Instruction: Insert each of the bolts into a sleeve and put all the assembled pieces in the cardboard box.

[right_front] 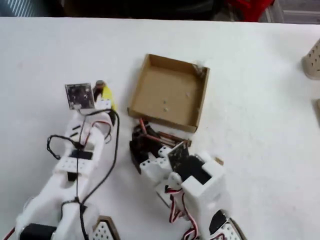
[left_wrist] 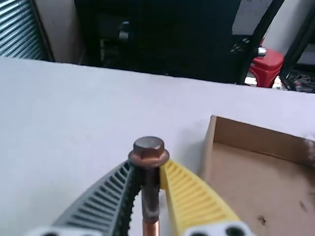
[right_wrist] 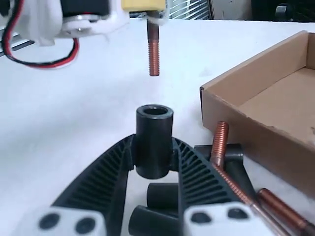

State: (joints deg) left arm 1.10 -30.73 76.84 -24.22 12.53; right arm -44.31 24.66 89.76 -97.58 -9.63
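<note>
Item 1: I am watching the left gripper (left_wrist: 147, 169), one grey and one yellow ribbed finger, clamping a copper-coloured metal bolt (left_wrist: 148, 153) just under its flanged hex head. The bolt is hanging upright over the white table (right_front: 250, 75), threaded end pointing down, near the box's corner.

Item 2: the right gripper (right_wrist: 153, 146), with black ribbed fingers, is pinching a short black cylindrical sleeve (right_wrist: 154, 123). The sleeve is standing upright with its round bore facing up; the hanging bolt's tip is sitting above and beyond it, not touching.

Item 3: the shallow brown cardboard box (right_front: 165, 121) is lying open-topped beside both grippers.

Item 4: loose copper bolts (right_wrist: 280, 206) and spare black sleeves (right_wrist: 162, 194) are lying heaped on the table, just against the box's near wall, under the right gripper.
</note>
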